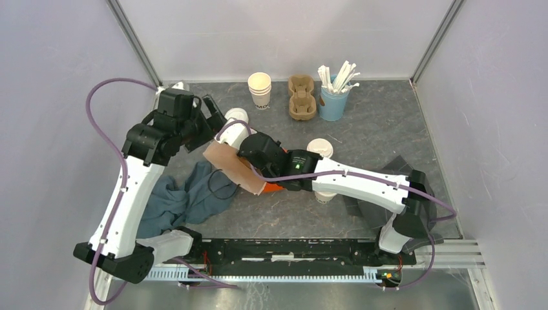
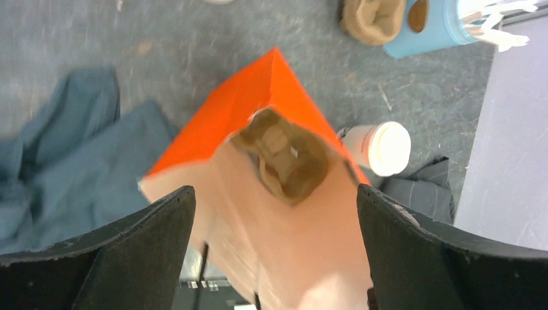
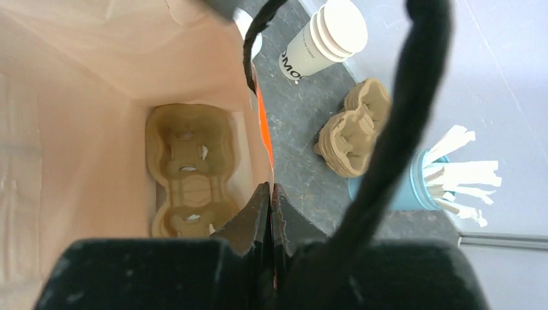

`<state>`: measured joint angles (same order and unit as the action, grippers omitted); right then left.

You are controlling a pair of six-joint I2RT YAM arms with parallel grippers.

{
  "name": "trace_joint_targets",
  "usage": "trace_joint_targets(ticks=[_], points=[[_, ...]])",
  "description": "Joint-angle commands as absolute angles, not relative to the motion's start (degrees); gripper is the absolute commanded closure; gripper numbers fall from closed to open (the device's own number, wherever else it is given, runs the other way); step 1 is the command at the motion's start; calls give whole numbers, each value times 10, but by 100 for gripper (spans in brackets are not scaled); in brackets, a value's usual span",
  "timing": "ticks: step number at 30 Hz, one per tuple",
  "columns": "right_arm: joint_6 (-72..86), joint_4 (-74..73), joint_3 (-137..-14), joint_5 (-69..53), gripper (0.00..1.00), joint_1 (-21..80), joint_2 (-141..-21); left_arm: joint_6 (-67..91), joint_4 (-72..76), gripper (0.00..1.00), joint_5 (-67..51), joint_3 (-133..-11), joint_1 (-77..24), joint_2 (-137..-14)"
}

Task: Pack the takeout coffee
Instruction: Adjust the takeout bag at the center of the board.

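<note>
Reaching in from the right side, the right arm (image 1: pixel 362 184) is stretching high above the surface (image 1: pixel 291 219) toward the left, and its wrist is arriving at the mouth of the one paper bag (image 1: pixel 226 165). The right jaws are pinching nearly closed on the orange rim of this bag and are holding that edge. The left arm (image 1: pixel 129 194) is rising from its base and bending forward, so the left jaws are hanging over the same bag. They are standing wide, with one finger at each side of the bag mouth, and they are gripping nothing.

Three lidded cups are standing on the surface, all outside the bag. The first lidded cup (image 1: pixel 236 119) is standing just behind the bag mouth, near the left jaws. The other two lidded cups are partly hiding behind the right arm, beside one dark cloth (image 1: pixel 388 171).

One cup carrier (image 3: pixel 187 165) is lying deep inside the bag. Along the far edge, one stack of lidless cups (image 1: pixel 260 90), one stack of carriers (image 1: pixel 301 97) and one blue cup (image 1: pixel 334 103) full of white sticks are standing in a row. One blue-grey cloth (image 1: pixel 174 197) is lying crumpled beside the left arm
</note>
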<state>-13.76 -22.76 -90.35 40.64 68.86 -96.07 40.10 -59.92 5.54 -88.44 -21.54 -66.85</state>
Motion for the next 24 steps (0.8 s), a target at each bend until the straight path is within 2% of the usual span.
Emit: trace_joint_targets(ticks=[1, 6, 10, 14, 21, 23, 24], points=[[-88, -219, -922, 448, 95, 684, -941, 552, -785, 0, 15, -894, -211, -646], [-53, -235, -926, 454, 100, 683, -943, 598, -779, 7, -9, -834, -208, -611], [-28, -247, -924, 453, 100, 680, -938, 611, -754, 1, 18, -830, -208, -583], [-1, -263, -932, 449, 100, 673, -937, 616, -724, 1, 1, -787, -208, -564], [61, -268, -939, 415, 100, 662, -937, 589, -600, 19, -56, -709, -208, -591], [72, -270, -940, 406, 100, 660, -936, 593, -576, 29, -54, -693, -208, -600], [82, -272, -939, 404, 100, 657, -935, 586, -560, 38, -53, -686, -209, -604]])
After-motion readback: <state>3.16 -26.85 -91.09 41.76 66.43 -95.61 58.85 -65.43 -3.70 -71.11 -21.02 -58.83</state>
